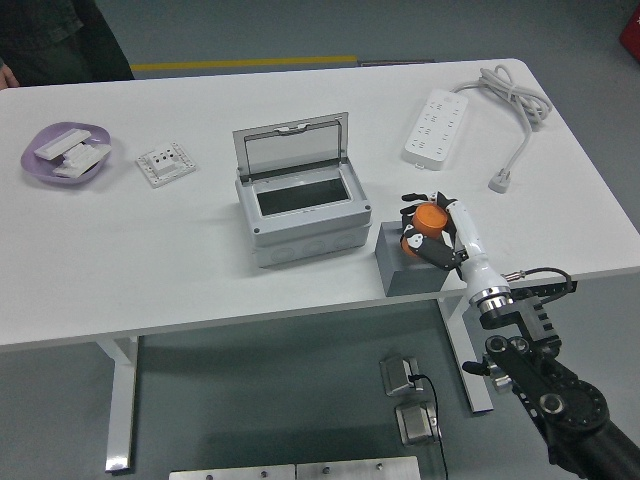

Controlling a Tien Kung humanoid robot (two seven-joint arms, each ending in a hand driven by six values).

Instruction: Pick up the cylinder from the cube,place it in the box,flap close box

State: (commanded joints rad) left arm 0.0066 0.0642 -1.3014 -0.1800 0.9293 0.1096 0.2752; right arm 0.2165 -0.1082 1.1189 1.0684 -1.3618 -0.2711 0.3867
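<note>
An orange cylinder (428,220) stands on top of a dark grey cube (405,264) near the table's front edge, right of centre. My right hand (427,228) wraps its black fingers around the cylinder, with the white forearm running down to the lower right. The grey box (304,218) sits just left of the cube, its clear lid (292,147) standing upright and open and its inside dark. My left arm is out of view.
A white power strip (438,126) with a grey cable (514,96) lies at the back right. A purple bowl (62,156) and a white socket plate (165,163) sit at the back left. A person in dark clothing (55,40) stands at the far left corner.
</note>
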